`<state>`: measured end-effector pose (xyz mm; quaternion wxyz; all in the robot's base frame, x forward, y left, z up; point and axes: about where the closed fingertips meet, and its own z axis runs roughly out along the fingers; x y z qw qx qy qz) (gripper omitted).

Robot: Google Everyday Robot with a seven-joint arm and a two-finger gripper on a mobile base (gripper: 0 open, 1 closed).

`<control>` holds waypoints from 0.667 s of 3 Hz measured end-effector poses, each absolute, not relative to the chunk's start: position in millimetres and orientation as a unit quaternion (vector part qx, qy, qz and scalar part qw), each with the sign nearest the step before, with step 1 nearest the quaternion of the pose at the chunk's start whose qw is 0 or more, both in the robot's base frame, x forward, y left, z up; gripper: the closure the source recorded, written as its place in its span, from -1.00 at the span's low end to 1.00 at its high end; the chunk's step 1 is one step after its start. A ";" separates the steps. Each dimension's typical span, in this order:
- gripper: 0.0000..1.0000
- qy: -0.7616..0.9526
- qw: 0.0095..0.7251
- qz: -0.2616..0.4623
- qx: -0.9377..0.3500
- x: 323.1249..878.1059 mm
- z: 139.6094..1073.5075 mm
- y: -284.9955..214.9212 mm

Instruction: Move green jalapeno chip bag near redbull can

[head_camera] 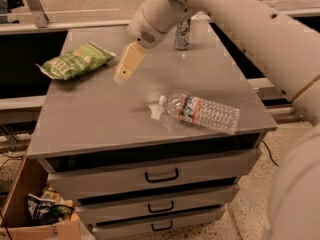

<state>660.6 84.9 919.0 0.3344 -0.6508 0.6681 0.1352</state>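
Note:
The green jalapeno chip bag (pixel 77 60) lies flat at the far left of the grey cabinet top (pixel 100 119). The redbull can (pixel 182 34) stands upright at the back middle, its upper part hidden behind my arm. My gripper (pixel 125 68), tan and pointing down-left, hovers above the top just right of the bag, not touching it, and to the left and in front of the can. Nothing shows in the gripper.
A clear plastic water bottle (pixel 201 112) lies on its side at the front right of the top. The cabinet has drawers with handles (pixel 161 175) below. A cardboard box with clutter (pixel 35 216) sits on the floor at lower left.

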 end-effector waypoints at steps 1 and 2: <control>-1.00 0.657 0.364 0.172 -0.637 691.7 907.8 130.8; -1.00 0.661 0.387 0.198 -0.611 712.5 890.8 164.2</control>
